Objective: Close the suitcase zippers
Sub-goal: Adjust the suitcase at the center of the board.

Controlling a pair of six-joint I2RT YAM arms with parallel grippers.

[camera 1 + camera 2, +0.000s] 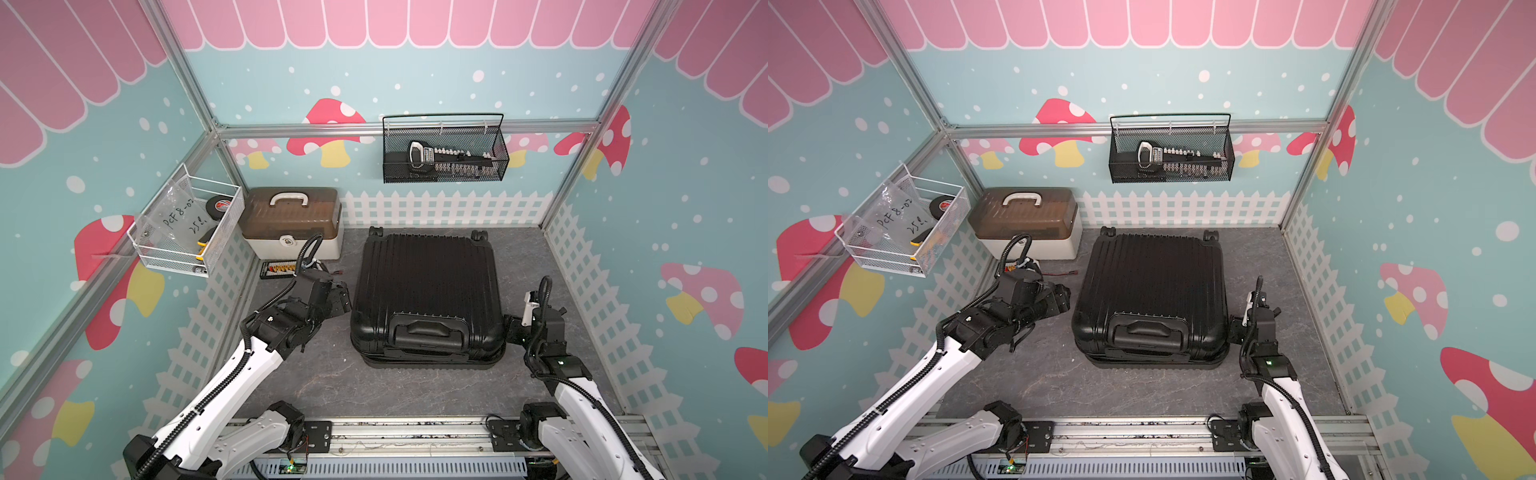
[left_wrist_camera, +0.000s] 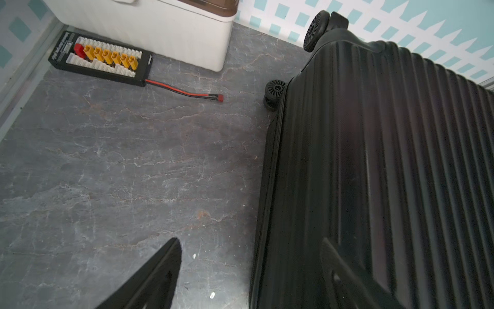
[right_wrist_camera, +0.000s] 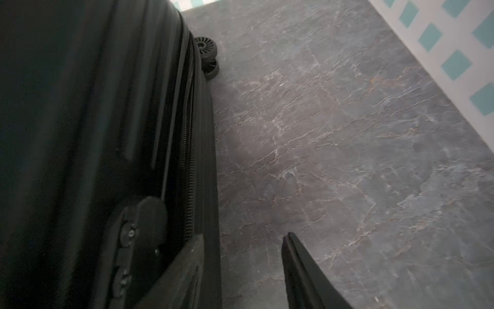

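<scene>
**Suitcase flat on the table, an open end effector at each flank**

The suitcase lies flat on the grey table, ribbed shell up, with its wheels toward the far wall and its handle end toward the robot. The left end effector hangs just beside the case's left flank, about midway along it. In the left wrist view its fingers stand well apart, one over bare table and the other over the shell's edge, with nothing clamped between them. The right end effector sits at the right flank, near the corner closest to the robot. Its fingers are parted too: one lies along the case's side wall and the other is out over the table, with only table in the gap. The zippers show as a toothed black track along that side seam, just beside the nearer finger. Whether finger and track touch cannot be told, and the pulls are too dark to pick out. Beyond the left end effector stand a brown-lidded white box and a black connector board
</scene>
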